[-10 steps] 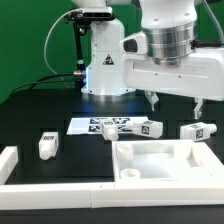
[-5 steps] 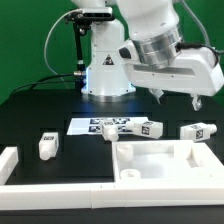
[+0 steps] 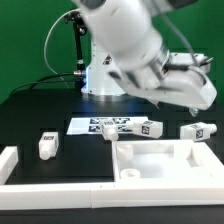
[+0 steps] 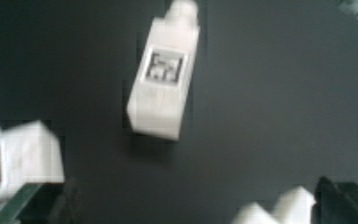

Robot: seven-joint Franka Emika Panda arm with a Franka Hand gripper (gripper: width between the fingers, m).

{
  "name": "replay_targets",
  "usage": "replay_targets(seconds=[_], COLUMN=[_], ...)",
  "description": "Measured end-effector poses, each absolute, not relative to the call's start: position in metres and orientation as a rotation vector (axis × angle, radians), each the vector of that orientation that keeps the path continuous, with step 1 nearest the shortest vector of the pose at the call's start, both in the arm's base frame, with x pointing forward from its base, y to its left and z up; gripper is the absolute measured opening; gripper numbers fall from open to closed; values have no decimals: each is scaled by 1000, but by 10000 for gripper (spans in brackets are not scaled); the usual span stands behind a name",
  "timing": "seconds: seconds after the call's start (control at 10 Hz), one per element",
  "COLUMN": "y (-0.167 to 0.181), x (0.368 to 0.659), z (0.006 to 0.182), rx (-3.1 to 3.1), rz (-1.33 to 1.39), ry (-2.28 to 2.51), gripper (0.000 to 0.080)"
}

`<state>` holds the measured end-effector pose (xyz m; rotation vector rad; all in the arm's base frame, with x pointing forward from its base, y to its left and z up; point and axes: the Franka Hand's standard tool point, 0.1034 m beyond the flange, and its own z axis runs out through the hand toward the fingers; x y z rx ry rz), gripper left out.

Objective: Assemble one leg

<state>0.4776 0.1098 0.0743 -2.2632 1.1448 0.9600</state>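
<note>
Several white legs with tag markers lie on the black table: one at the exterior view's left [image 3: 46, 143], one in the middle [image 3: 148, 127], one at the right [image 3: 197, 131]. The white tray-like tabletop [image 3: 186, 153] lies in front of them. The arm is motion-blurred and tilted, with its hand above the right leg; a fingertip shows below the hand. In the wrist view a leg [image 4: 163, 75] lies below the camera, and another white tagged piece [image 4: 16, 155] sits at the edge. My gripper [image 4: 190, 205] is open and empty, with its dark fingertips [image 4: 34, 200] far apart.
The marker board [image 3: 85, 126] lies behind the tabletop, with a fourth leg [image 3: 112, 129] at its edge. A white L-shaped fence [image 3: 10, 165] runs along the left and front of the table. The robot base [image 3: 103, 70] stands at the back. A white jagged shape [image 4: 282, 205] shows near one fingertip.
The arm has swung and tilted toward the exterior view's left and is now blurred by motion. The legs and the tabletop have not moved.
</note>
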Motion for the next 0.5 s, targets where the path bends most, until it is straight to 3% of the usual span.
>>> replay_targets(seconds=[0.2,0.5], y=[105,107], x=[476,478], z=[72,63], rx=[-2225,-2206], rz=[1092,1065], ry=[1093,1142], gripper=[649,649])
